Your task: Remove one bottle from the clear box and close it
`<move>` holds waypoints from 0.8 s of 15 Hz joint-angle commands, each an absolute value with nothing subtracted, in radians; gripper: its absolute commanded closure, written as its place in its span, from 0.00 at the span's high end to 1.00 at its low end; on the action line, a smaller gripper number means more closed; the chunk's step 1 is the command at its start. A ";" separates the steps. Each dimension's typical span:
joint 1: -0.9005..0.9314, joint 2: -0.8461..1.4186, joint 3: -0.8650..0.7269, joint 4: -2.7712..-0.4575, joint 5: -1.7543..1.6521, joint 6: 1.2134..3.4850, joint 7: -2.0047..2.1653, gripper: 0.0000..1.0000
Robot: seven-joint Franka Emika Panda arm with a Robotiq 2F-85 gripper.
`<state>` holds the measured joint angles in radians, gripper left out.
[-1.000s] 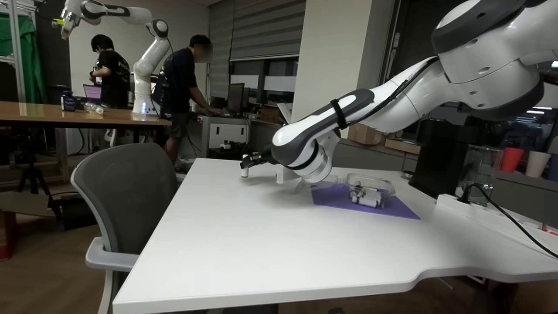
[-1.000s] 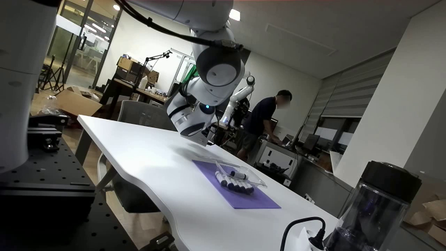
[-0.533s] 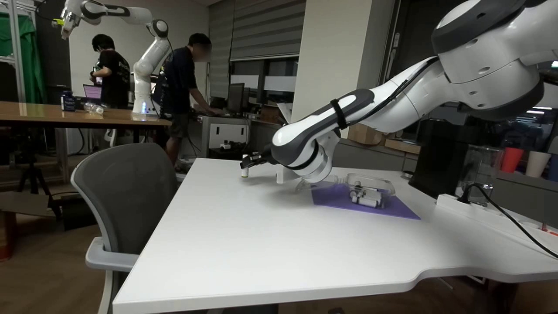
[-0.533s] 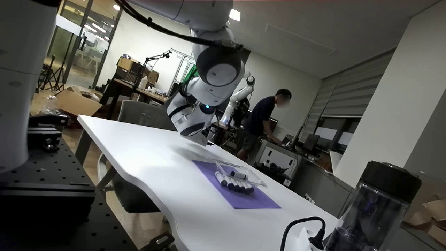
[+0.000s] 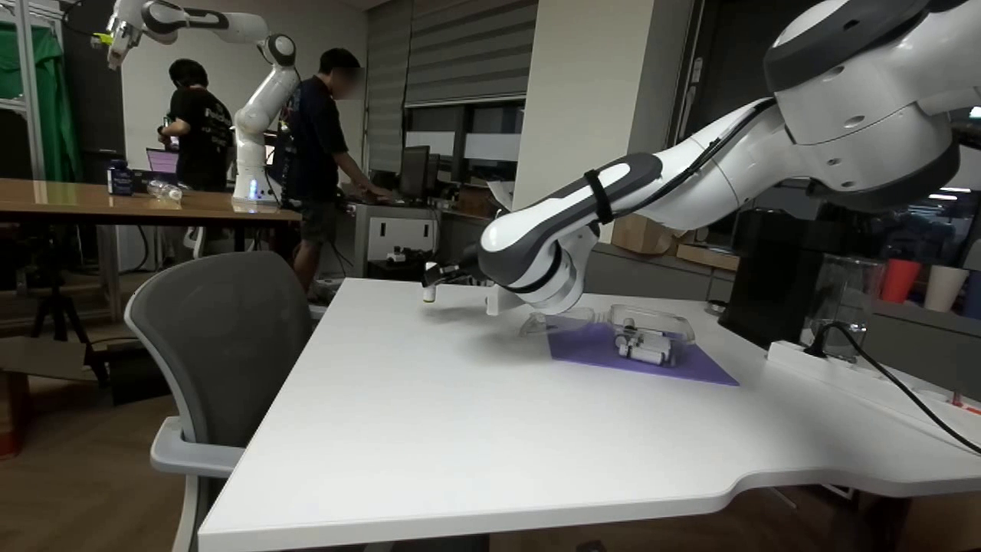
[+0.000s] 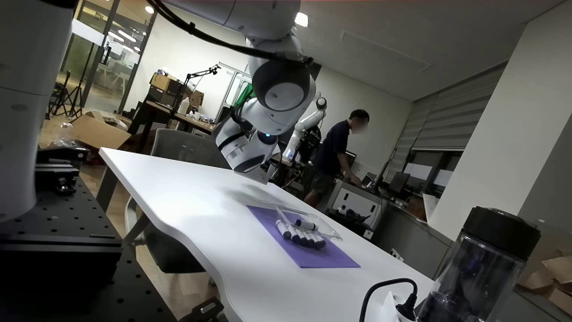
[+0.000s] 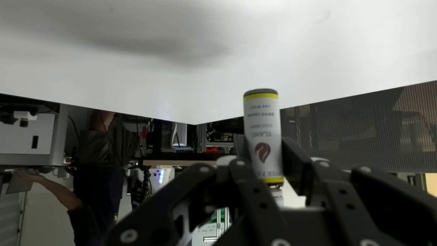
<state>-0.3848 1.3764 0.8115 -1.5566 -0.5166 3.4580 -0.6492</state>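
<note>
My gripper (image 7: 265, 150) is shut on one small bottle (image 7: 262, 126), its white label edged in yellow, gripped between both fingers. In an exterior view that bottle (image 5: 429, 293) hangs upright a little above the white table, near its far corner. The clear box (image 5: 661, 320) lies unfolded, its lid part (image 5: 558, 322) spread toward the arm. Several whitish bottles with dark caps (image 6: 300, 234) sit in a row in it, with one more bottle (image 6: 307, 224) lying across them. In the other exterior picture, the fingers are hidden behind the wrist.
Beneath the box lies a purple mat (image 6: 333, 260) on the white table (image 5: 429, 429). A power strip (image 5: 843, 374) with a black cable and a black-lidded clear container (image 6: 485, 268) stand along one side. A grey chair (image 5: 222, 345) is beside the table edge.
My gripper has risen slightly with the bottle, lifting it farther from the tabletop. The box and the other bottles have stayed put. A person in the background has straightened up a little.
</note>
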 commanded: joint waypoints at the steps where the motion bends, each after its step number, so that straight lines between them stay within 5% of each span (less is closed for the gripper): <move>1: -0.409 1.396 0.852 -1.542 -0.556 3.440 -0.651 0.07; 12: -0.420 1.490 0.898 -1.473 -0.608 3.392 -0.703 0.07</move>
